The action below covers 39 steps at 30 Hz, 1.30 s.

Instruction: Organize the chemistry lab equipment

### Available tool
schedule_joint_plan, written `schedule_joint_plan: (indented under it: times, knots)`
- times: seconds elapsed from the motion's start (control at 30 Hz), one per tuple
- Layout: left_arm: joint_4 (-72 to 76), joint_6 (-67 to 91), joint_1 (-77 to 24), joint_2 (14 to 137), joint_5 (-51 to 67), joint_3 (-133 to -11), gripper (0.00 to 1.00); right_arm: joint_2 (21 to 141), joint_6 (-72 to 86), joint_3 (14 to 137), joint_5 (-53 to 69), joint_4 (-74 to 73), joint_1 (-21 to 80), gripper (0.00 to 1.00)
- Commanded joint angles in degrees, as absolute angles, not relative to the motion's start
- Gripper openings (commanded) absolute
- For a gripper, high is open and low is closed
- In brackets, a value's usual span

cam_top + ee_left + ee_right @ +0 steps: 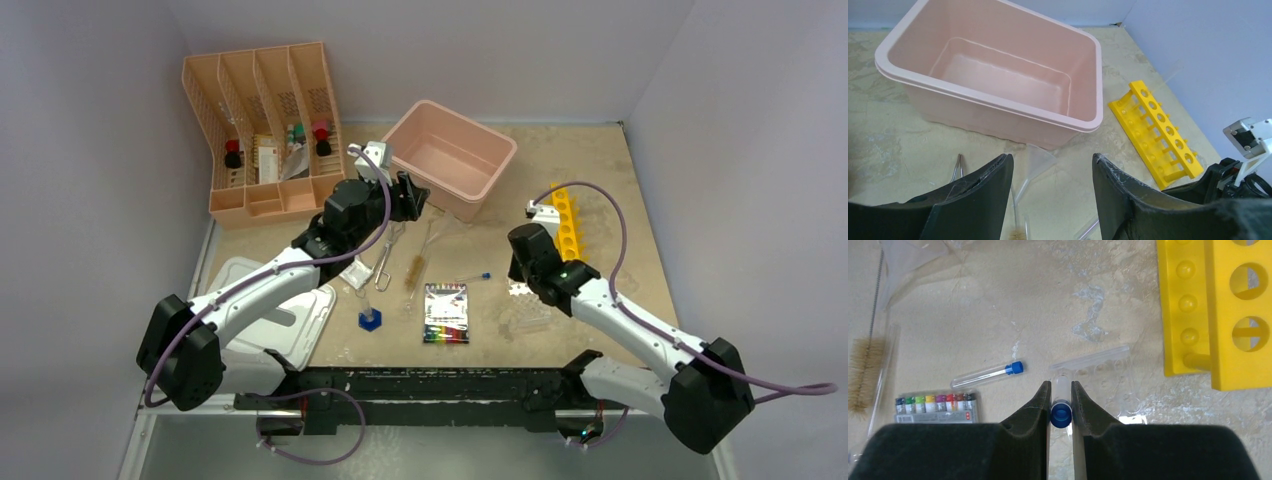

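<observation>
Clear plastic with a blue cap, the held tube (1061, 412) sits clamped between the fingers of our right end effector (1061, 390), its far end at the edge of the clear tube rack (1108, 377) lying on the worktop (1048, 300) beside the yellow rack (1218, 315). A second tube (988, 374) lies loose to the left. Our left end effector (1053, 164) hangs released, gripping nothing, over a clear funnel (1040, 155) near the pink bin (988, 97). We see metal tongs (385, 262) and the brush (412, 272) between both arms.
</observation>
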<state>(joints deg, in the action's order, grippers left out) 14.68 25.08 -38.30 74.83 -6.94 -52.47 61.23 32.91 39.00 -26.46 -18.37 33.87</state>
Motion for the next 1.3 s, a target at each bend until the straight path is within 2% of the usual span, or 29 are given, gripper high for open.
schedule_joint_plan:
  times: [0.0, 0.5, 0.83, 1.1, 1.27]
  knots:
    - [17.0, 25.8, -38.1, 73.9, -7.5, -51.8, 0.59, 62.0, 34.5, 37.0, -29.0, -13.2, 34.2, 0.11]
    - [17.3, 25.8, -38.1, 74.4, -7.2, -51.6, 0.59, 65.8, 35.7, 32.8, -37.3, -3.4, 34.2, 0.12]
    - [17.0, 25.3, -38.1, 74.1, -7.5, -51.4, 0.59, 71.2, 40.3, 33.7, -40.2, -3.6, 34.1, 0.13]
    - [18.2, 25.3, -38.1, 73.3, -4.0, -50.6, 0.59, 77.1, 43.8, 40.4, -32.1, -15.8, 34.1, 0.12]
    - [19.3, 26.2, -38.1, 73.4, -3.5, -49.8, 0.59, 79.6, 43.7, 43.1, -32.2, -20.2, 33.8, 0.13]
